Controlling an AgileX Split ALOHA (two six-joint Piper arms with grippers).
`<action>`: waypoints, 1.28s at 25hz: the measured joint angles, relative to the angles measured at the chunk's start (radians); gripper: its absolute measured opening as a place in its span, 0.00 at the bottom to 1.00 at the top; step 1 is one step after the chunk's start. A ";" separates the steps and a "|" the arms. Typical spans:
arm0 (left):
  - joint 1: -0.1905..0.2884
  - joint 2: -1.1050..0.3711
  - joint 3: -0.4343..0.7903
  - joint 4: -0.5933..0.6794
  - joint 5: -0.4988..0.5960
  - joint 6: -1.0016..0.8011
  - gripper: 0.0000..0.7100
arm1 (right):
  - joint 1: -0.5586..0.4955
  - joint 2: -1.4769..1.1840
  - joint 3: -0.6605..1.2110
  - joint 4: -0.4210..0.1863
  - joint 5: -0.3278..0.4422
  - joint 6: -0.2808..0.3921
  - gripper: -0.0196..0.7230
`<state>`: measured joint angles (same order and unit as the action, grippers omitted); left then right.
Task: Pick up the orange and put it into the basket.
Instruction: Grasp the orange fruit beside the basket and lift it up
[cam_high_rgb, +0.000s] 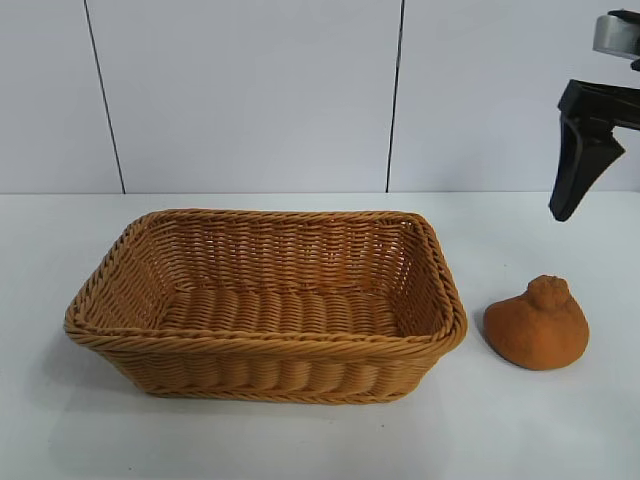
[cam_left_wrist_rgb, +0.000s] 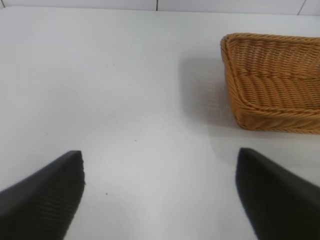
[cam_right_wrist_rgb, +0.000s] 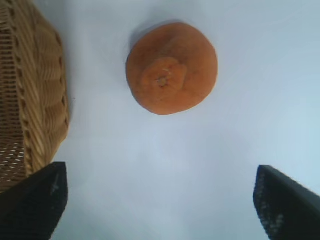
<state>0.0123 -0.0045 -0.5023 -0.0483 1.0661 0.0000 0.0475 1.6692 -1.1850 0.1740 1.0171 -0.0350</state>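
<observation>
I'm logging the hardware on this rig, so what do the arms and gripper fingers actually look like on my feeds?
The right gripper has matte black, wedge-shaped fingers tapering to a blunt tip, hung from a black bracket with a silver-grey metal part above. In its wrist view the fingers are black with a finely textured surface. The left gripper has the same black, finely ribbed fingers. No cables or markings show.
</observation>
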 joint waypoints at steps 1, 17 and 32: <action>0.000 0.000 0.000 0.000 0.000 0.000 0.83 | 0.000 0.045 -0.035 0.001 0.001 -0.002 0.96; 0.000 0.000 0.000 0.000 0.000 0.000 0.83 | 0.000 0.392 -0.088 0.089 -0.159 -0.032 0.96; 0.000 0.000 0.000 0.000 0.000 0.000 0.83 | 0.000 0.352 -0.094 0.129 -0.134 -0.053 0.07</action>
<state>0.0123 -0.0045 -0.5023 -0.0483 1.0661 0.0000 0.0475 2.0216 -1.2791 0.3029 0.8827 -0.0884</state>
